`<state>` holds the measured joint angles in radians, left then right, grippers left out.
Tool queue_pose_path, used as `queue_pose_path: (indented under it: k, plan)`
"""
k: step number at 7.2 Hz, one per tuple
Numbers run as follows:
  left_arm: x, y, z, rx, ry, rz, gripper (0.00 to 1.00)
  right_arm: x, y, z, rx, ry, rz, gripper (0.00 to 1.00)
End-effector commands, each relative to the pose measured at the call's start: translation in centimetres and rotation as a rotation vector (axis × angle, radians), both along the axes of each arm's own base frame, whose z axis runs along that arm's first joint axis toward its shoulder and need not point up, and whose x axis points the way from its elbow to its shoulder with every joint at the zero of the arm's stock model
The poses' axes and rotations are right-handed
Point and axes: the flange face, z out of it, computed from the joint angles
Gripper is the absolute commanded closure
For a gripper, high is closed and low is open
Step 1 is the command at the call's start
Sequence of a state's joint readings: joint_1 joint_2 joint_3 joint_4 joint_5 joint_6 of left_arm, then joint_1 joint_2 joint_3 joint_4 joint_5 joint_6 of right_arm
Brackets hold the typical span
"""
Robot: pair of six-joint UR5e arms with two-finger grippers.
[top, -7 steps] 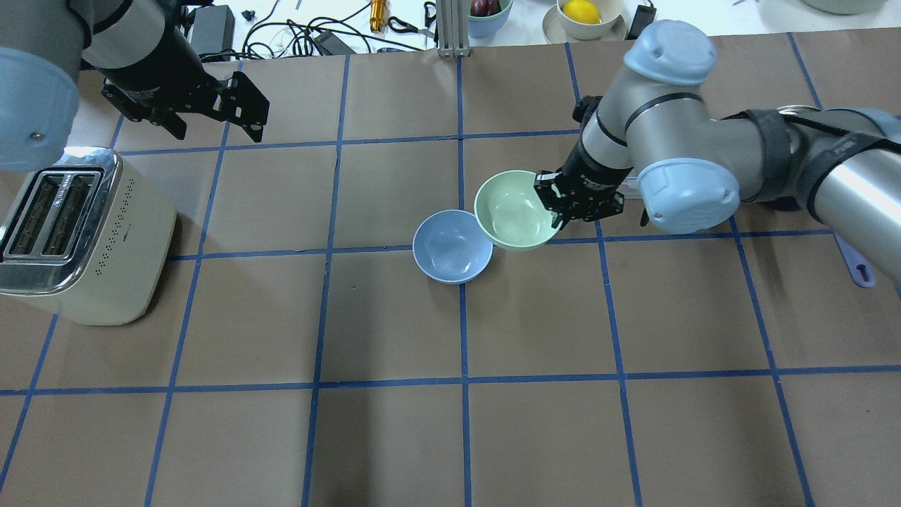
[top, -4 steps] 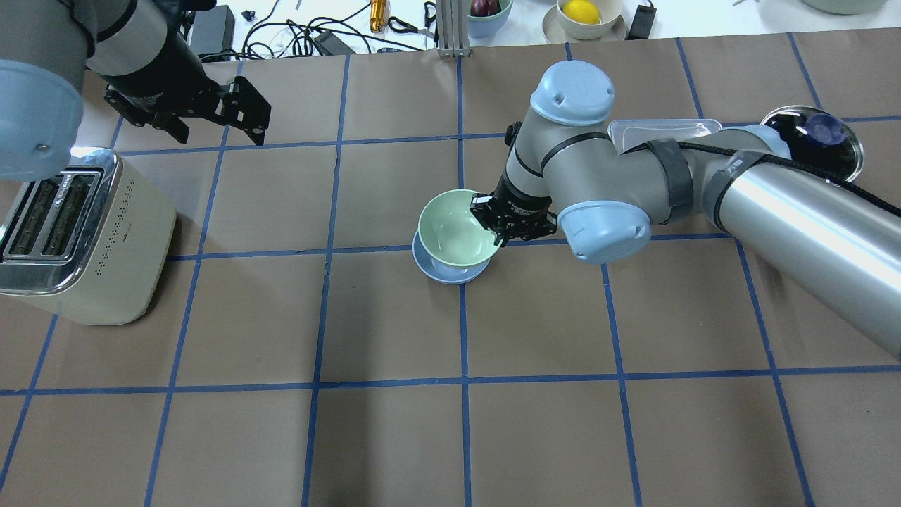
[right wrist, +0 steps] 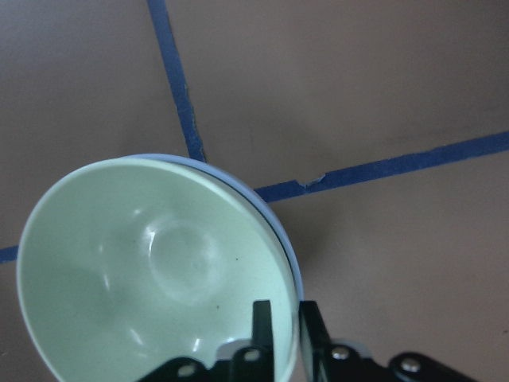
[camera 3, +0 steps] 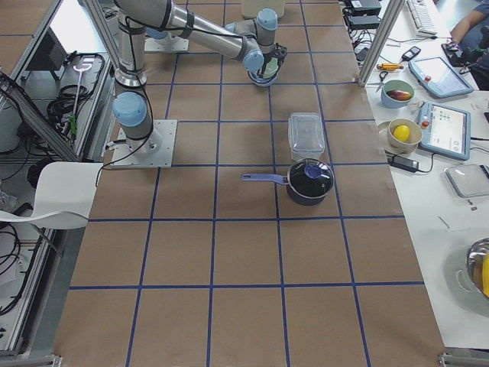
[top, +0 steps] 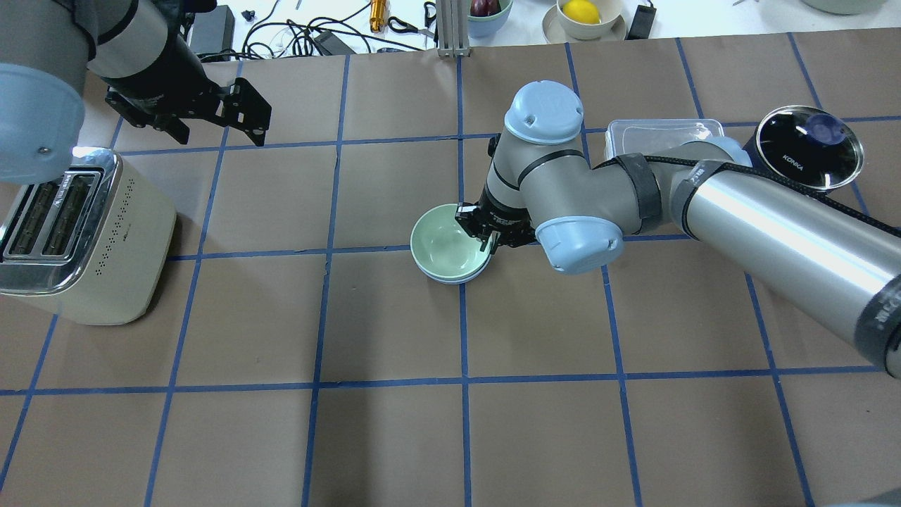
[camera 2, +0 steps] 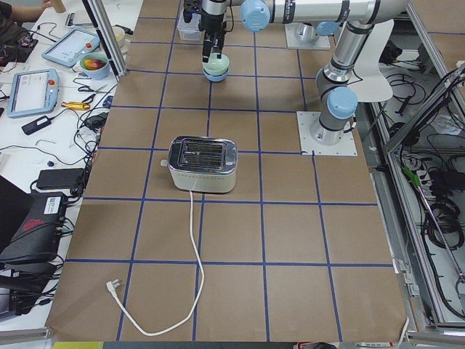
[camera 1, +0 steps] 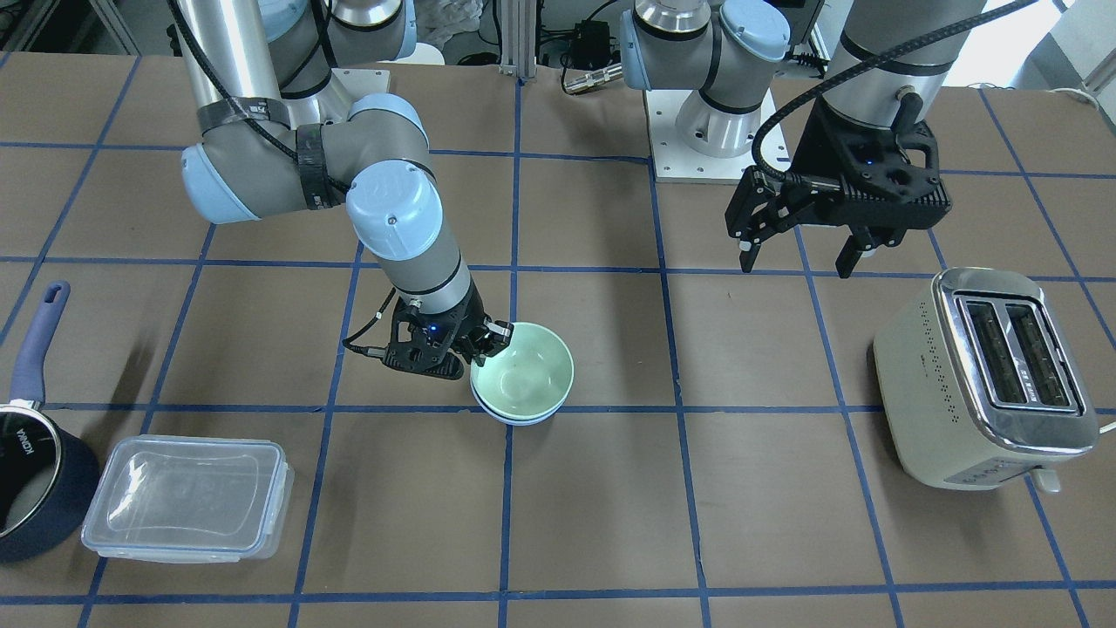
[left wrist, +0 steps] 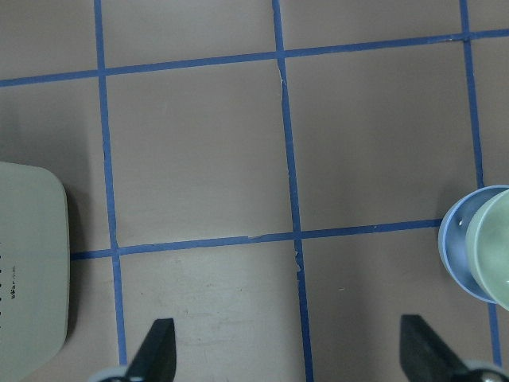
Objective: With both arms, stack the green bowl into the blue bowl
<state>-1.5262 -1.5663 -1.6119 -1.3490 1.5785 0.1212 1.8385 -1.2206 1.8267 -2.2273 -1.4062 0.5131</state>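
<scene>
Right claw [top: 484, 236]: narrow, pinched on the rim of the small round glossy mint-green bowl [top: 447, 243]. In the wrist view one of its fingers [right wrist: 261, 318] is inside the rim and the other outside, with the bowl wall between them.

The green bowl sits down inside the small round glossy pale-blue bowl [top: 450, 280], directly under that claw's tips. Only a thin crescent of blue rim shows around the green one. The fit looks slightly off-centre: more blue shows on the side away from the claw in the left wrist view [left wrist: 453, 239]. Can't tell if it's fully seated. The blue bowl rests on the brown paper-covered table [top: 394, 436] with blue tape grid lines, right by a grid crossing.

Left claw [top: 219, 134]: spread wide, holding nothing, hanging above the table well apart from both bowls. The cream two-slot toaster with a chrome top [top: 84, 239] stands near it, on its side away from the bowls.

Well apart from the right claw, out on the robot's right:
- clear plastic lidded container [camera 1: 187, 497]
- dark navy saucepan with a blue handle [camera 1: 26, 471], just beside the container
</scene>
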Motion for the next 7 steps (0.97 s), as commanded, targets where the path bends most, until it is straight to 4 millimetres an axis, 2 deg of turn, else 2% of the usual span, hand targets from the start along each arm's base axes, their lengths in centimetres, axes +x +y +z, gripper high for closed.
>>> queue_pose_path:
  k: [1, 2, 3, 4, 5, 6, 7]
  plan:
    - [0.0, 0.0, 0.0, 0.000, 0.000, 0.000, 0.00, -0.2, -1.1, 0.9, -0.033, 0.008, 0.006, 0.00]
    - [0.0, 0.0, 0.0, 0.000, 0.000, 0.000, 0.00, -0.8, -3.2, 4.0, -0.069, 0.015, 0.035, 0.00]
    - [-0.1, 0.0, 0.0, 0.001, -0.001, -0.001, 0.00, -2.5, -5.4, 7.5, -0.047, 0.063, 0.020, 0.00]
    - [-0.1, 0.0, 0.0, 0.001, -0.001, -0.001, 0.00, -3.8, -6.8, 12.1, -0.019, 0.082, 0.058, 0.00]
    - [-0.1, 0.0, 0.0, 0.000, -0.002, -0.001, 0.00, -6.4, -6.9, 17.0, 0.014, 0.104, 0.119, 0.00]
    - [-0.1, 0.0, 0.0, 0.000, -0.002, -0.003, 0.00, -9.7, -6.1, 20.6, 0.027, 0.122, 0.161, 0.00]
    - [-0.1, 0.0, 0.0, 0.000, -0.001, -0.001, 0.00, -12.3, -4.5, 23.3, 0.020, 0.121, 0.221, 0.00]
